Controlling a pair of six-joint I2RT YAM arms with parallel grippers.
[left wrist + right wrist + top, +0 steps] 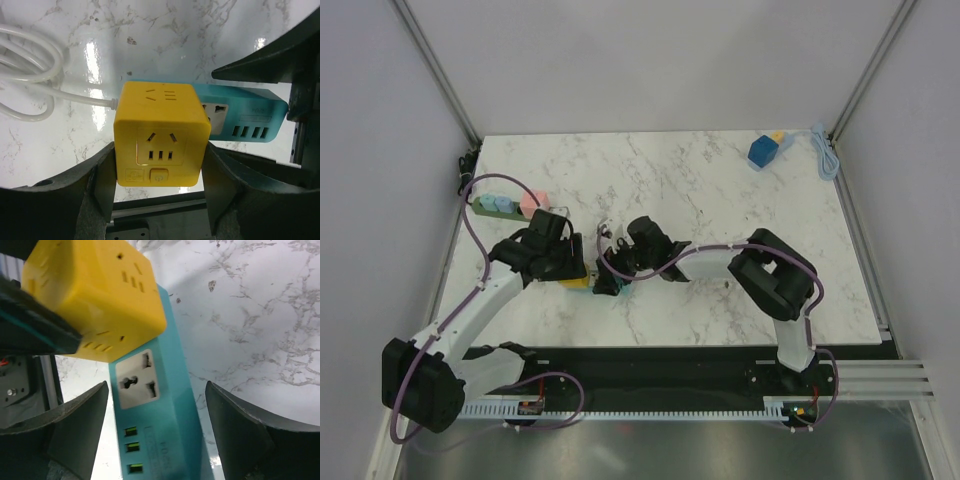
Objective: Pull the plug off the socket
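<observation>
A yellow cube plug (161, 135) sits against one end of a teal socket strip (240, 120) on the marble table. My left gripper (157, 185) is shut on the cube, one finger pressed to each side. In the right wrist view the cube (95, 295) covers the strip's far end, and the strip (160, 440) shows a grey socket and green USB ports. My right gripper (156, 390) is open and straddles the strip, with a gap on both sides. From above, the cube (578, 281) and the strip (608, 288) lie between the two grippers. The plug's pins are hidden.
A white cable (30, 75) coils on the table left of the cube. A green strip with pastel plugs (500, 205) lies at the back left. A blue cube (765, 150) and a pale cable (825, 152) lie at the back right.
</observation>
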